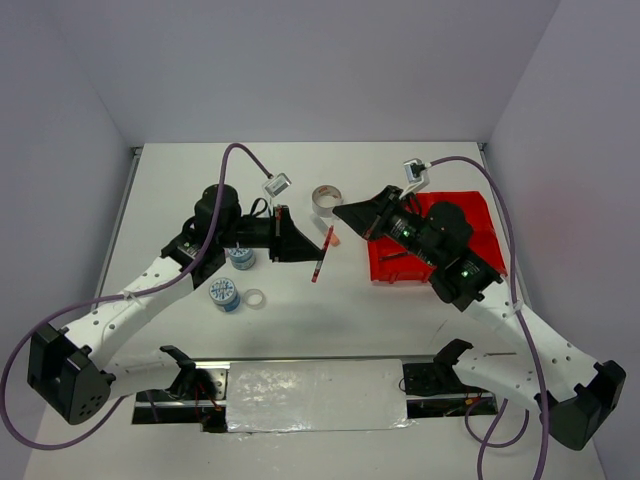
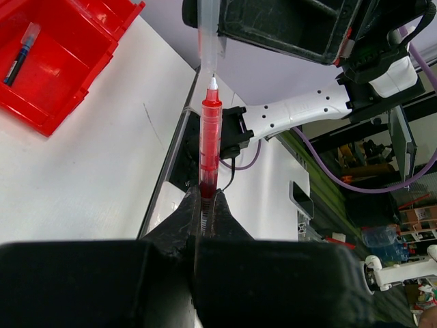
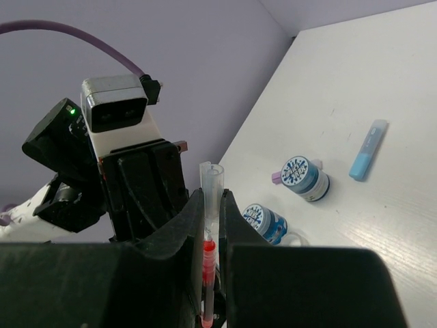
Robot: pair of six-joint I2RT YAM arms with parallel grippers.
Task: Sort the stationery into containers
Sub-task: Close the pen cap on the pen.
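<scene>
Presently, on hand:

Surface — white matt table point(image 1: 400, 320), faintly scuffed, with a shiny pale plate point(image 1: 315, 395) set along its near edge between the arm bases.

Room — plain lilac walls point(image 1: 300, 60) close the table on three sides; the left wrist view shows cables and clutter past the near edge.

Red pen point(image 2: 210, 143) — raised off the table at centre, between the two arms. Left fingers point(image 2: 179, 222) are clenched on its barrel; right fingers point(image 3: 181, 232) are clenched on the clear cap point(image 3: 210, 181) at its tip. Whether the cap is still seated cannot be told.

Red bin point(image 1: 482, 212) — right side of the table, partly under the right arm; a blue pen point(image 2: 19, 55) lies in one compartment.

Grey tape roll point(image 1: 325, 197) — far centre, on the table.

Two patterned jars — left of centre, near each other, with the clear tape ring point(image 1: 255, 298) just beside the nearer one.

Light-blue marker point(image 3: 369, 149) — flat on the table, apart from the jars.

Lilac marker point(image 3: 276, 178) — mostly hidden behind a patterned jar.
</scene>
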